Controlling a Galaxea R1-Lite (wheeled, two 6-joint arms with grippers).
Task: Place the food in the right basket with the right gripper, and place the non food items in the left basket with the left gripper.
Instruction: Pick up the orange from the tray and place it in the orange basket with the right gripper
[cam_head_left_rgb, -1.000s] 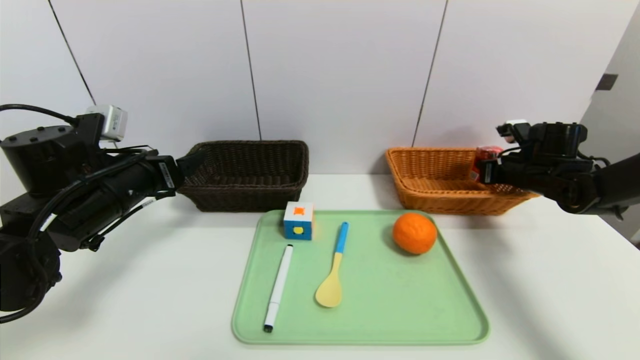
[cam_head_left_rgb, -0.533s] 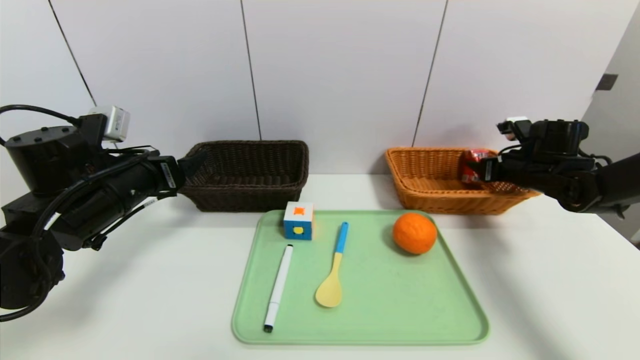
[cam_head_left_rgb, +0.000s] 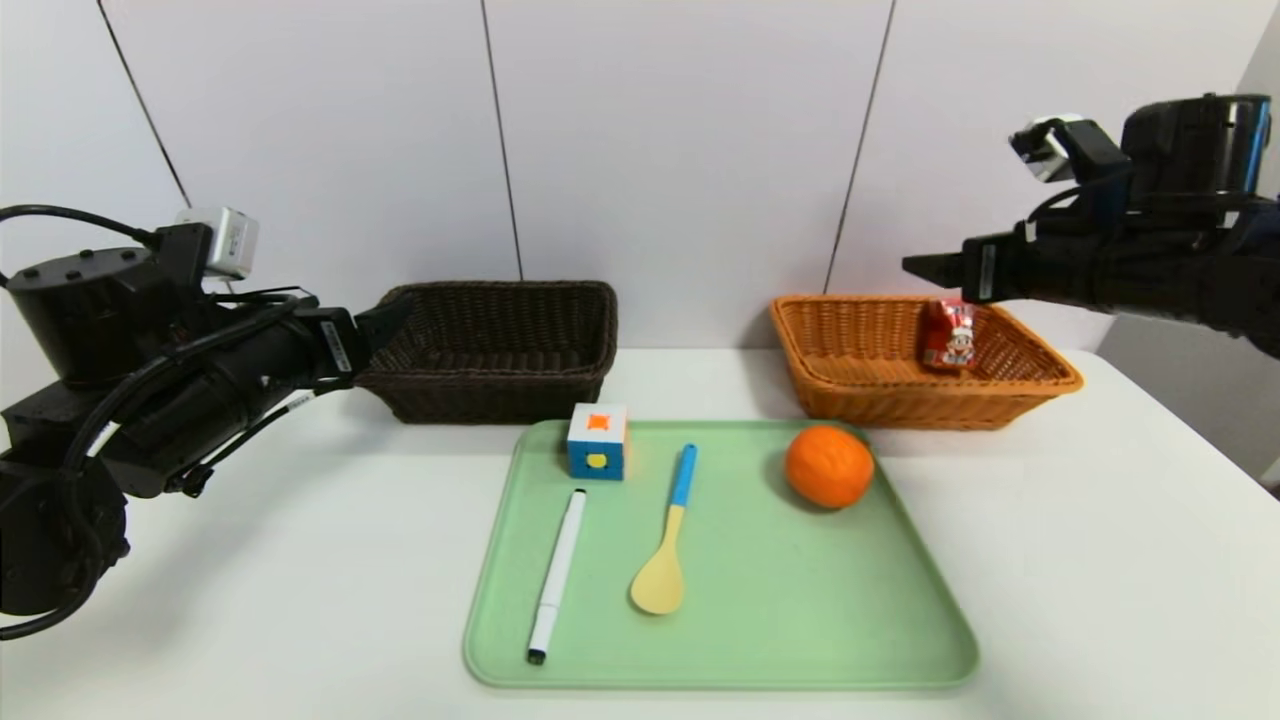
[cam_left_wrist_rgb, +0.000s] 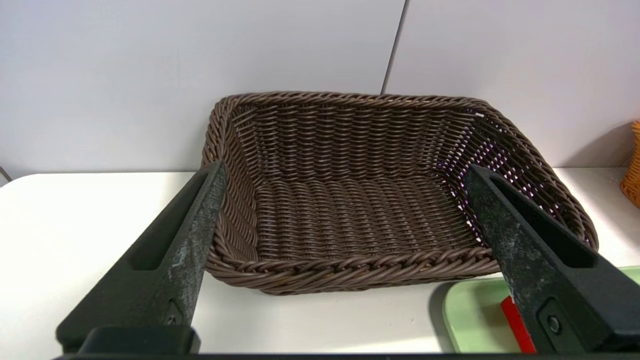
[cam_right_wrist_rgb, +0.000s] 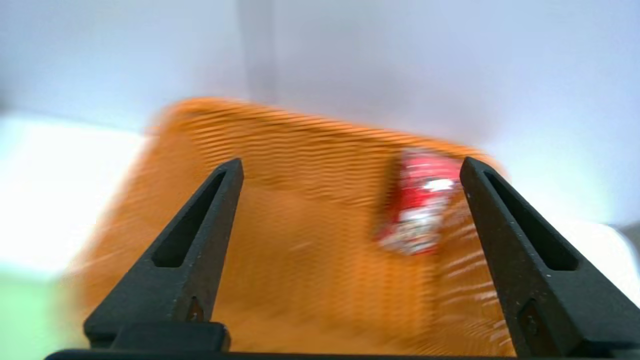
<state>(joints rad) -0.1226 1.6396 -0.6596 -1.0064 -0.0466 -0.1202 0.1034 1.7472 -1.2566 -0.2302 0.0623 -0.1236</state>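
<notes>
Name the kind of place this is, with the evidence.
Probably a robot sorting workstation: a white table holds a green tray of mixed items, with two wicker baskets behind and a robot arm at either side.

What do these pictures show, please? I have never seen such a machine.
This is a robot with two black arms. One picture looks down from its head; the other two come from cameras on its wrists.

On the table lies a green tray with a cube, a marker, a spoon and an orange fruit. Behind it stand two wicker baskets: a dark brown one on the robot's left and an orange-tan one on its right. A red drink carton is in the orange-tan basket.

The left gripper is open before the dark basket; the right gripper is open above the other. Neither holds anything.
</notes>
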